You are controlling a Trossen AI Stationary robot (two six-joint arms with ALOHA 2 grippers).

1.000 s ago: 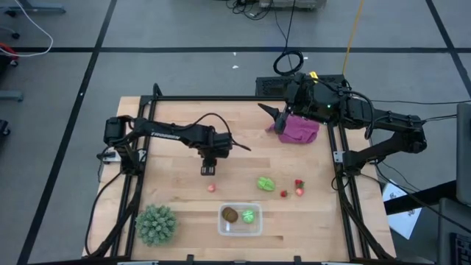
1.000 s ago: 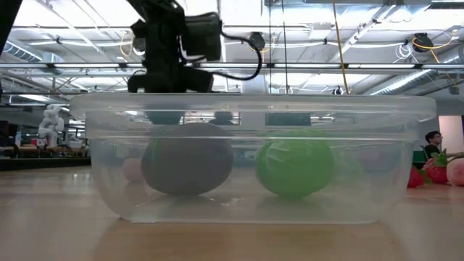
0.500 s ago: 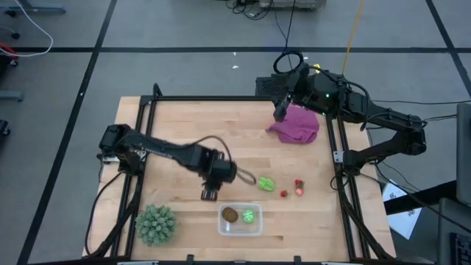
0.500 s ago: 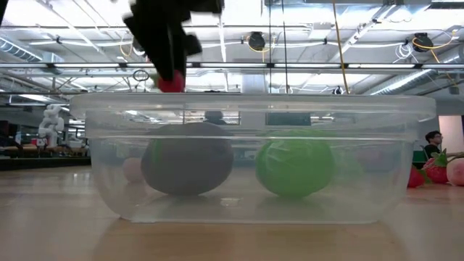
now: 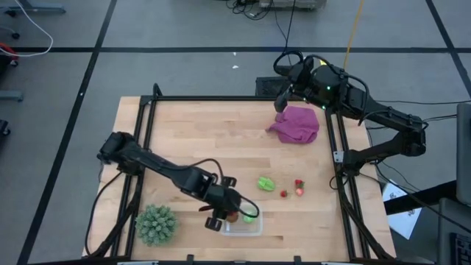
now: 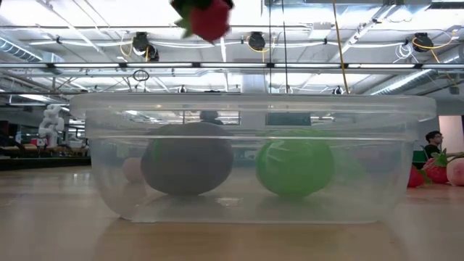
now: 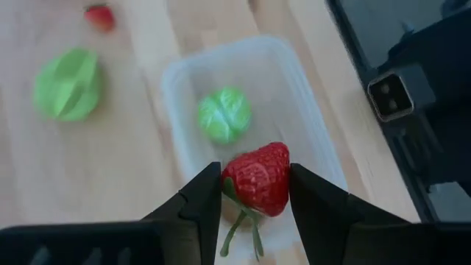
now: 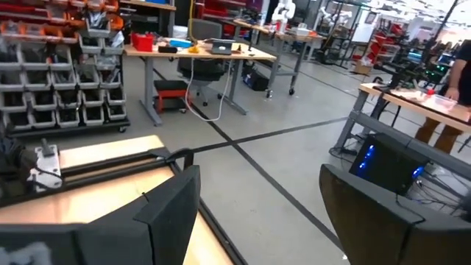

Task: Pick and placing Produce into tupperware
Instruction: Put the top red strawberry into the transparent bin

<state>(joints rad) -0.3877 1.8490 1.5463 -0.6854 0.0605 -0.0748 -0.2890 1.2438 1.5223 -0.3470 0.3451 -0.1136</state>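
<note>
Wooden tabletop (image 5: 184, 125) carries the work, and nearest its front edge sits the clear tupperware (image 5: 240, 220), already holding a brown kiwi-like piece (image 6: 187, 158) and a light-green piece (image 6: 295, 164). Directly above it hangs the left gripper (image 7: 256, 193), jaws clamped on a red strawberry (image 7: 257, 177), its arm stretched low and diagonally across the table. The step in hand looks like the drop: the next move calls for parting the jaws so the berry falls inside the rim. Farther back lie a second light-green piece (image 5: 266, 183) and two small red pieces (image 5: 292, 188), still on the wood. At the far corner the right gripper (image 5: 282, 98) waits above the purple cloth (image 5: 298, 124), jaws apart.
</note>
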